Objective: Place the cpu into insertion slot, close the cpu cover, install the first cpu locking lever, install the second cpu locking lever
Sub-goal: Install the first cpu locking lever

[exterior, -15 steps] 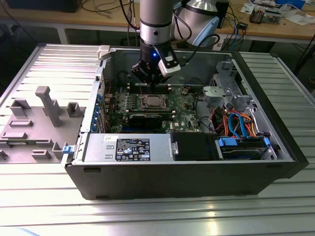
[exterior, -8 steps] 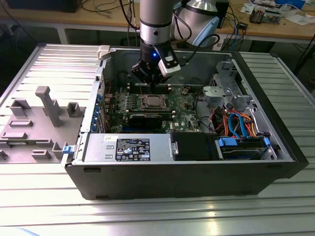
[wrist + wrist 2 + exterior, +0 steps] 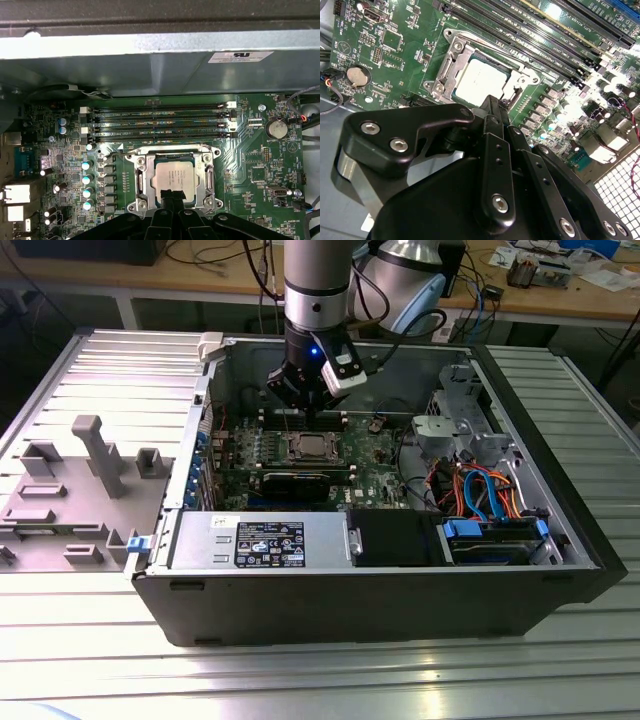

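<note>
Cpu (image 3: pixel 173 172) lies seated on the motherboard (image 3: pixel 252 172); the gripper (image 3: pixel 170 193) hovers over its edge, fingers pinched together, empty.

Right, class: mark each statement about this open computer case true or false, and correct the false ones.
1. The cpu lies in the insertion slot. True.
2. The gripper holds the cpu high above the case. False: it hangs shut, low over the seated cpu's edge.
3. The cpu cover lies outside the case. False: it lies over the slot, framing the cpu.
4. A coin battery sits on the motherboard, apart from the slot. True.
</note>
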Motion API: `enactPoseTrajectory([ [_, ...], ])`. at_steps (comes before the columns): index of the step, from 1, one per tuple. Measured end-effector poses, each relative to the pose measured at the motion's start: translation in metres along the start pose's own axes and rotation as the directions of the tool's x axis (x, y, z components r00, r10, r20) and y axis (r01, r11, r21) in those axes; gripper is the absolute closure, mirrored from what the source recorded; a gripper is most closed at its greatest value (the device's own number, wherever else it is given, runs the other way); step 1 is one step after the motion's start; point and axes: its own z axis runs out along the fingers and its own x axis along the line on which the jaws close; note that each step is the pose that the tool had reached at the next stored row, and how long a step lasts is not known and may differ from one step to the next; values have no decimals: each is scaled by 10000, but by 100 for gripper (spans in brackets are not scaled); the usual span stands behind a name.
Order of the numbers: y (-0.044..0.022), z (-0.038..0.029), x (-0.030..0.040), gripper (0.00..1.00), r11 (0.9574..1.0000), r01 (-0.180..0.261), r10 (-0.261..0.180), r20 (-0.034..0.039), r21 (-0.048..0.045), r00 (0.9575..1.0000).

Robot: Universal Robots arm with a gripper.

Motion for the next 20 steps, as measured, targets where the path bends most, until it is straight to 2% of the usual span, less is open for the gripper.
enactPoseTrajectory([
  [4,-1,0,13,89,10000,0,0,0,0,10000],
  [11,-6,-3,146,89,10000,36,-36,-1,-2,10000],
  [17,-9,-5,222,89,9998,191,-191,-4,-26,9998],
  [20,-11,-6,295,89,9998,194,-194,-4,-28,9998],
])
